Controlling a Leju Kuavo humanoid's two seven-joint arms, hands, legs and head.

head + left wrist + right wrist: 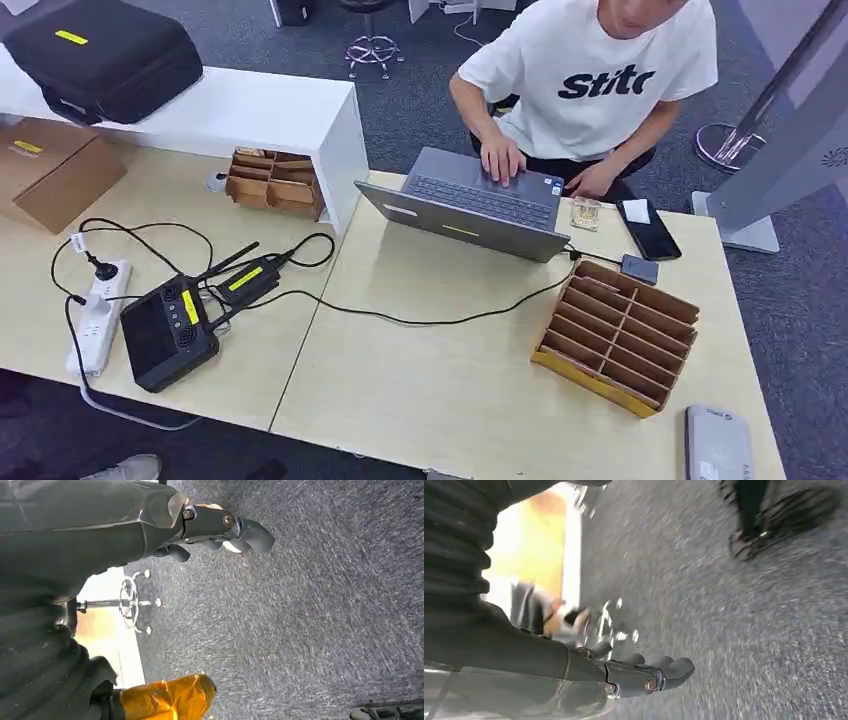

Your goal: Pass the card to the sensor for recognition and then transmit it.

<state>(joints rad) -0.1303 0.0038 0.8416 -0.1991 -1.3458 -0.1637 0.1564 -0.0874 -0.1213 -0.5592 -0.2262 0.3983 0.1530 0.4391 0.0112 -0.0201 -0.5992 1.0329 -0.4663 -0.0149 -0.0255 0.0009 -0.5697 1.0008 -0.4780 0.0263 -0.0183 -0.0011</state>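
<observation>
A small grey square pad, wired by a short cable to the laptop, lies on the table beside a slotted wooden rack. A white card rests on a dark phone near the person's side. My left hand hangs over grey carpet with its fingers loosely apart and nothing in it. My right hand hangs the same way over the carpet, holding nothing. Whether the rack's slots hold cards I cannot tell.
A person in a white T-shirt types at the laptop across the table. A black screen device, cables and a power strip lie at the left. A grey flat device sits at the near right corner. A cardboard box stands far left.
</observation>
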